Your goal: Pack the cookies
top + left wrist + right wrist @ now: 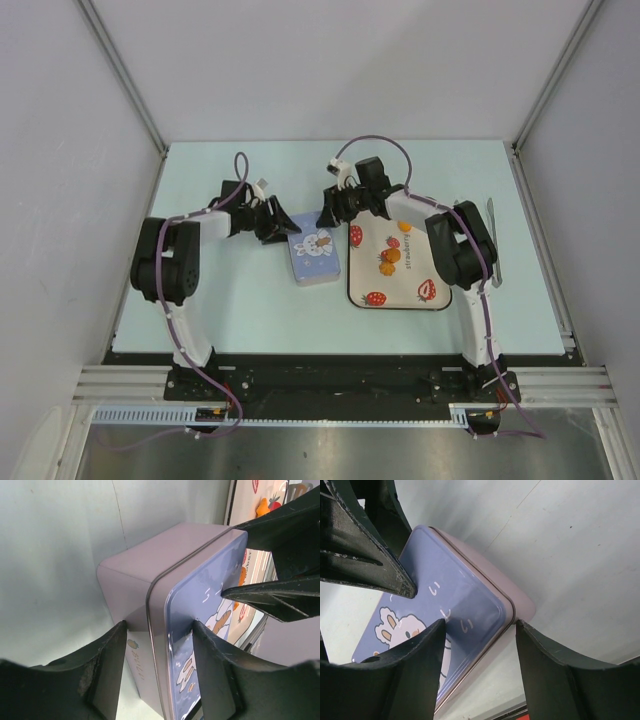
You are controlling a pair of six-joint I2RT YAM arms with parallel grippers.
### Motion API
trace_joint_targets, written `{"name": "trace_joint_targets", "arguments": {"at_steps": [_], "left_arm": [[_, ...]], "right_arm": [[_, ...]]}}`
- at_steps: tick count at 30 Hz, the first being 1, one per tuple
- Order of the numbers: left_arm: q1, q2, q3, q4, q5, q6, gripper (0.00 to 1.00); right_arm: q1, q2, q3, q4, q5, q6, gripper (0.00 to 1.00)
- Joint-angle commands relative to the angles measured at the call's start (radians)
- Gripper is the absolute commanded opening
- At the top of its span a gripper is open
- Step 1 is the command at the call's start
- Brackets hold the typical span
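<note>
Pale table (250, 310): cookies (391, 259) on tray (400, 290), right of both jaws.

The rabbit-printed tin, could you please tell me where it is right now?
In the top view the tin lies mid-table, just left of the strawberry tray, with the left gripper and right gripper at its far corners.

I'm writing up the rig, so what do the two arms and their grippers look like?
The left arm and right arm have white links and chunky black joints. A purple cable runs along each, looping free near the wrist. The left gripper and right gripper are all black, with matte wedge-shaped fingers tapering to blunt tips. No markings show.
</note>
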Motion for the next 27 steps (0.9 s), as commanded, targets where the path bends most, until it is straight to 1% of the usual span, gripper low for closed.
{"name": "trace_joint_targets", "arguments": {"at_steps": [1,6,14,15,23,27], "left_arm": [[-0.013,0.035,0.053,0.062,0.036,0.040,0.57],[-0.015,0.061,0.078,0.062,0.033,0.077,0.59],[-0.013,0.104,0.084,0.127,0.042,0.068,0.56],[-0.015,0.109,0.084,0.131,0.042,0.068,0.54],[-0.013,0.121,0.062,0.189,0.009,0.019,0.42],[-0.015,0.115,0.035,0.224,-0.033,-0.018,0.33]], "right_arm": [[0.038,0.064,0.027,-0.047,0.039,-0.030,0.60],[0.051,0.079,0.045,-0.056,0.047,-0.032,0.59],[0.067,0.110,0.064,-0.065,0.052,-0.030,0.57],[0.068,0.111,0.067,-0.068,0.055,-0.053,0.56],[0.082,0.128,0.070,-0.093,0.066,-0.061,0.54],[0.094,0.139,0.071,-0.102,0.079,-0.061,0.53]]}}
